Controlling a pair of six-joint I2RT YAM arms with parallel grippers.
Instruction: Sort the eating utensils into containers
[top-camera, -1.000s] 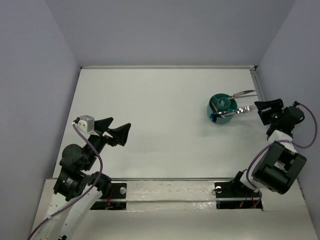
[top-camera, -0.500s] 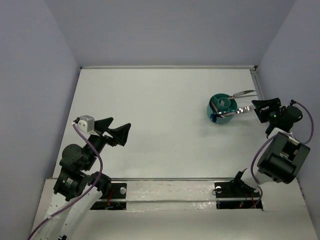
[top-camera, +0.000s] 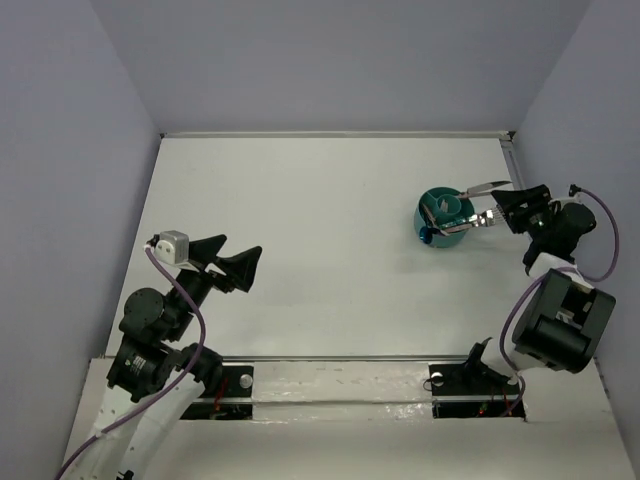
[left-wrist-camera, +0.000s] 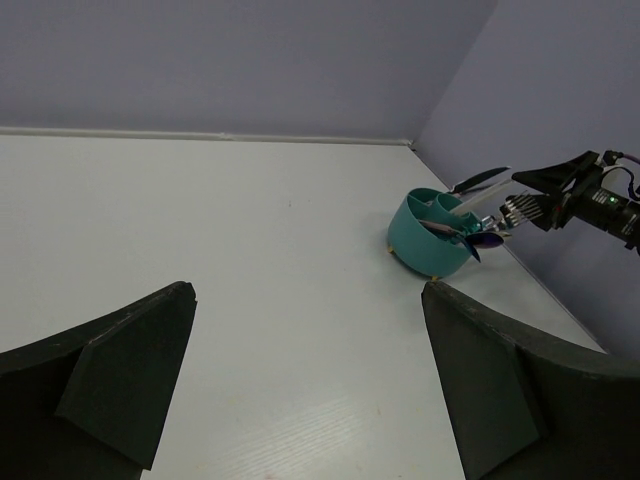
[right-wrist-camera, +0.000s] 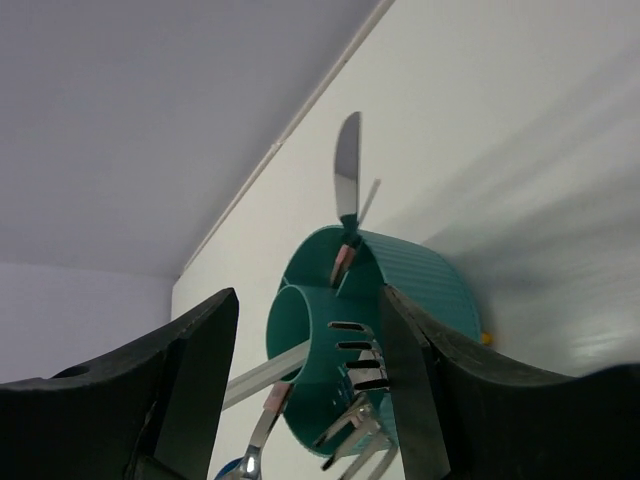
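White tabletop (top-camera: 300, 250): round teal-green ribbed cup (top-camera: 445, 215) holding slim grey fork (top-camera: 478, 222); right gripper (top-camera: 503, 208) beside cup, jaws parted around tines; left gripper (top-camera: 238, 256) released.

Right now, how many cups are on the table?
1. The teal cup stands on the far right side of the table, with utensils poking out of it. No second cup shows in any view.
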